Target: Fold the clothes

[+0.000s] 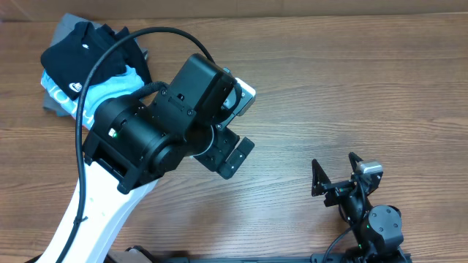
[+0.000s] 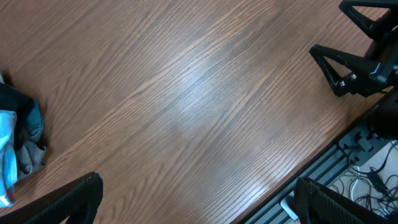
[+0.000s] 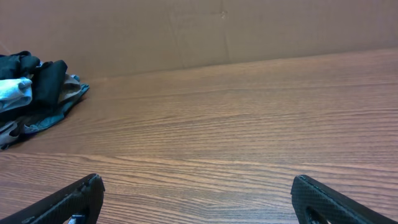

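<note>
The dark navy T-shirt (image 1: 73,47) with a small white logo lies crumpled on top of a pile at the table's far left corner. It also shows at the left edge of the right wrist view (image 3: 43,78) and of the left wrist view (image 2: 22,109). My left gripper (image 1: 235,155) is raised high over the middle of the table, open and empty (image 2: 199,205), well right of the pile. My right gripper (image 1: 336,172) is open and empty (image 3: 199,202) near the front right, facing the bare table with the pile off to the left.
A light blue T-shirt (image 1: 110,84) and a grey garment (image 1: 55,106) lie under the navy shirt in the same pile. The left arm's body (image 1: 146,139) hides part of the table. The right gripper (image 2: 348,59) shows in the left wrist view. The table's front edge (image 2: 311,165) has cables beyond it.
</note>
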Controlling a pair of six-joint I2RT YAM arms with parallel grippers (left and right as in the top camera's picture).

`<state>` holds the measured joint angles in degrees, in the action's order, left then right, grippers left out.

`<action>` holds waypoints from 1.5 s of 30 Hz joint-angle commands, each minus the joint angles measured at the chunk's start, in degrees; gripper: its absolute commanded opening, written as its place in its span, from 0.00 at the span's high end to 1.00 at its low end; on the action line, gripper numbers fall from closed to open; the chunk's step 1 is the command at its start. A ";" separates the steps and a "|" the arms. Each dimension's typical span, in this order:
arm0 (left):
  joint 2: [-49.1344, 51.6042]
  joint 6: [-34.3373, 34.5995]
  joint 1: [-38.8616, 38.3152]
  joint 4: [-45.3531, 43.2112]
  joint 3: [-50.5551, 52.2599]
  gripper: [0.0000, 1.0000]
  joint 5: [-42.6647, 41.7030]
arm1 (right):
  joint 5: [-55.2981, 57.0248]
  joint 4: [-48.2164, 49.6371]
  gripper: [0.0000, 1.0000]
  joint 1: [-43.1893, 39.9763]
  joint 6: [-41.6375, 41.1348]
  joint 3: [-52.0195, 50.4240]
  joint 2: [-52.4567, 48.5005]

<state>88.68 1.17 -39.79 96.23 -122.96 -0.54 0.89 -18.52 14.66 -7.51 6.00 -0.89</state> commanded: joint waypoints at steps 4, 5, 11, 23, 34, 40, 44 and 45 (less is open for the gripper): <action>0.04 0.57 -0.33 -1.20 0.22 0.00 4.28 | 0.37 0.42 0.00 -0.11 -0.44 -0.44 0.72; 0.04 0.57 -0.33 -1.31 0.22 0.00 4.31 | 0.37 0.42 0.00 -0.11 -0.44 -0.44 0.72; 0.02 0.57 -0.33 -1.95 0.22 0.00 4.24 | 0.37 0.42 0.00 -0.11 -0.44 -0.44 0.72; 0.07 0.57 -0.33 0.42 0.31 0.00 3.91 | 0.37 0.42 0.00 -0.11 -0.42 -0.44 0.72; -1.29 -6.64 0.22 -10.16 0.37 0.00 6.56 | 0.37 0.42 0.00 -0.11 -0.44 -0.44 0.72; -4.81 -11.02 4.85 -19.06 3.76 0.00 4.11 | 0.37 0.42 0.00 -0.11 -0.44 -0.44 0.72; -9.77 -11.04 10.19 -25.46 11.13 0.00 0.70 | 0.37 0.42 0.00 -0.11 -0.44 -0.44 0.72; -11.02 -11.04 11.39 -26.97 13.16 0.00 -0.22 | 0.37 0.42 0.00 -0.11 -0.44 -0.44 0.72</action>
<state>81.80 -7.99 -31.35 71.11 -113.99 2.63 0.86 -18.50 14.66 -7.51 5.98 -0.89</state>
